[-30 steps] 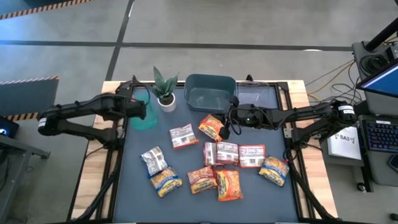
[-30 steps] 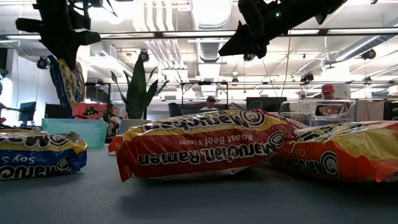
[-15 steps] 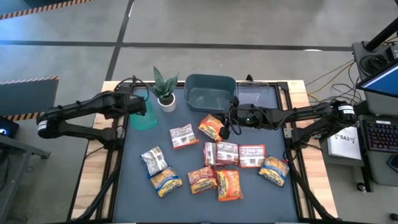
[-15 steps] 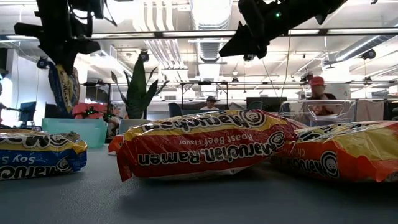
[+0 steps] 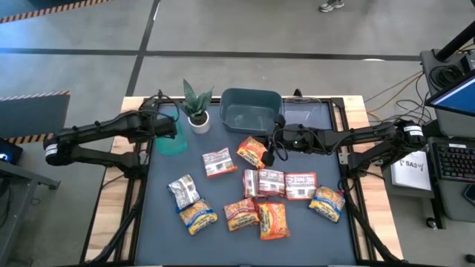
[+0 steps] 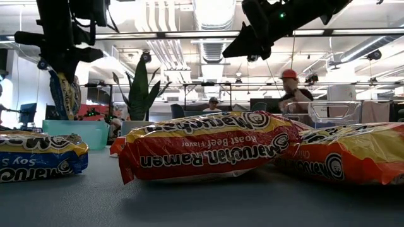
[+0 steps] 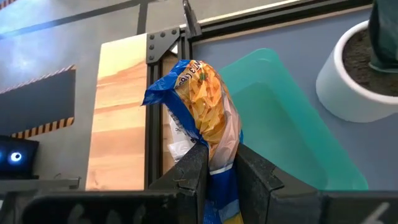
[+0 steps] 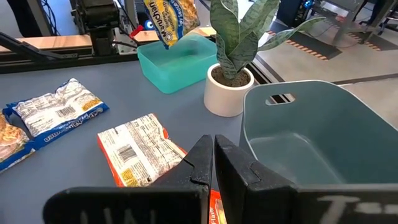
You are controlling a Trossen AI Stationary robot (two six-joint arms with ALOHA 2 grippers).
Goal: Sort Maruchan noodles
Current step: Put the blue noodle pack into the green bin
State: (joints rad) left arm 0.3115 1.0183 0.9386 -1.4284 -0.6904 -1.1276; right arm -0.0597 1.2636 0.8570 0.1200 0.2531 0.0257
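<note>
Left pincer (image 7: 219, 163) pinches blue-yellow crinkly noodle packet (image 7: 202, 109) over teal plastic bin (image 7: 283, 124), left of frame (right pincer (image 8: 213, 163) shut, empty); off-centre release could miss bin.

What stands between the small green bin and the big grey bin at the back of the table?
The potted plant in its white pot stands between the green bin and the grey bin. The high view and the right wrist view both show this.

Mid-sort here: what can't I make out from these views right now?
- Teal bin contents: high view, left gripper and its held blue-yellow packet cover it.
- Packets on the table: low view, the front red packet hides those behind it.
- Grey bin floor: right wrist view, near wall hides part.
</note>
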